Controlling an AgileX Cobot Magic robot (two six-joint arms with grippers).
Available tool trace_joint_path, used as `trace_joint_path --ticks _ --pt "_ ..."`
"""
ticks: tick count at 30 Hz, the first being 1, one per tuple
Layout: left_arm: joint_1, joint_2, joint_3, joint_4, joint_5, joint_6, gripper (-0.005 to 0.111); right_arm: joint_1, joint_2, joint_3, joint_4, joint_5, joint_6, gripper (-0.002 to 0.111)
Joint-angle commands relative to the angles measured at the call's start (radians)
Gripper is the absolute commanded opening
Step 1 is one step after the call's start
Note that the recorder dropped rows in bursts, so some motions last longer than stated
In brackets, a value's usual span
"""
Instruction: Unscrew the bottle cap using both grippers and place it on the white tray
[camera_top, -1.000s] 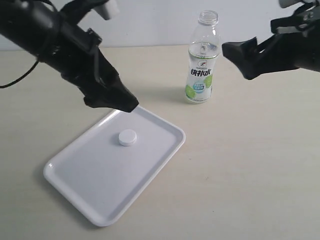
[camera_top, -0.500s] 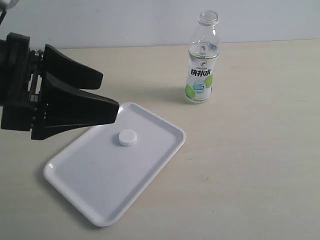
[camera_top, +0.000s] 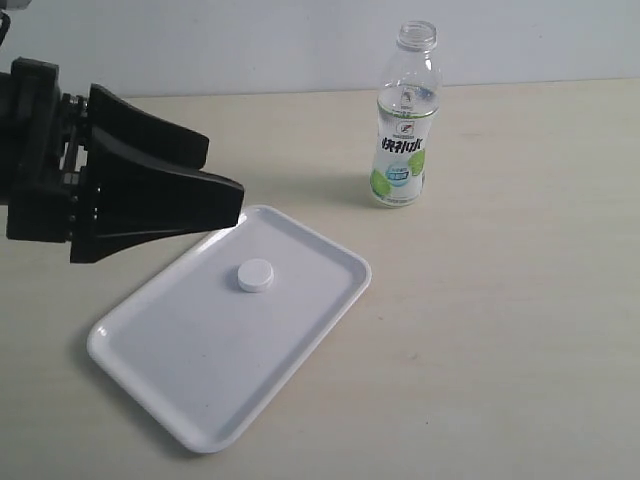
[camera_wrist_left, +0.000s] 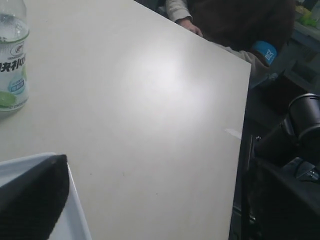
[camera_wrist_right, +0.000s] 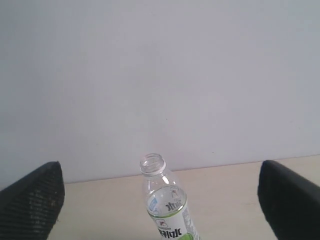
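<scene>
The white bottle cap (camera_top: 255, 274) lies flat on the white tray (camera_top: 160, 360), near its far end. The clear bottle (camera_top: 405, 120) stands upright and uncapped on the table behind the tray's right corner. My left gripper (camera_top: 225, 178) hovers at the left, high over the tray's far-left edge, jaws open and empty, pointing right. The left wrist view shows one black finger (camera_wrist_left: 30, 195) over the tray rim (camera_wrist_left: 75, 220) and the bottle (camera_wrist_left: 12, 55) beyond. My right gripper (camera_wrist_right: 160, 200) is outside the exterior view. Its two fingers stand wide apart and open, with the bottle (camera_wrist_right: 165, 200) some way ahead.
The beige table (camera_top: 500, 320) runs to a pale wall at the back. In the left wrist view a seated person (camera_wrist_left: 225, 20) is at the table's far edge, and black equipment (camera_wrist_left: 285, 165) stands past its side edge.
A second ago both grippers hung over the table. The left one has drawn back to the left, and the right one has left the exterior view. Cap and bottle have not moved.
</scene>
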Motion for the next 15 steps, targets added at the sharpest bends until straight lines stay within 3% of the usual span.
trace_joint_path --ticks 1,4,6,8,9,11,12,15 --pt "-0.003 -0.004 0.003 -0.040 -0.011 0.021 0.091 -0.003 -0.003 0.005 0.004 -0.054 0.026 0.105" --pt "-0.003 -0.004 0.003 -0.043 -0.013 0.021 0.080 -0.003 -0.003 0.005 0.004 -0.056 0.035 0.105" --pt "-0.003 -0.004 0.003 -0.046 -0.021 0.023 0.058 -0.003 -0.003 0.005 0.004 -0.036 0.079 0.100" --pt "-0.003 -0.004 0.003 -0.046 -0.026 0.035 0.022 -0.003 -0.003 0.005 0.004 -0.014 0.103 0.078" --pt "-0.003 -0.004 0.003 -0.042 -0.026 0.035 0.005 -0.003 -0.003 0.005 0.002 -0.012 0.106 0.058" --pt "-0.003 -0.004 0.003 -0.021 -0.024 0.017 0.001 -0.003 -0.003 0.018 -0.007 -0.022 0.106 0.013" --pt "-0.003 -0.004 0.003 -0.008 -0.024 0.013 0.000 -0.003 -0.003 0.028 -0.030 -0.049 0.104 0.002" --pt "-0.003 -0.004 0.006 0.017 -0.047 0.002 0.000 -0.003 -0.003 0.058 -0.145 -0.121 0.108 0.000"
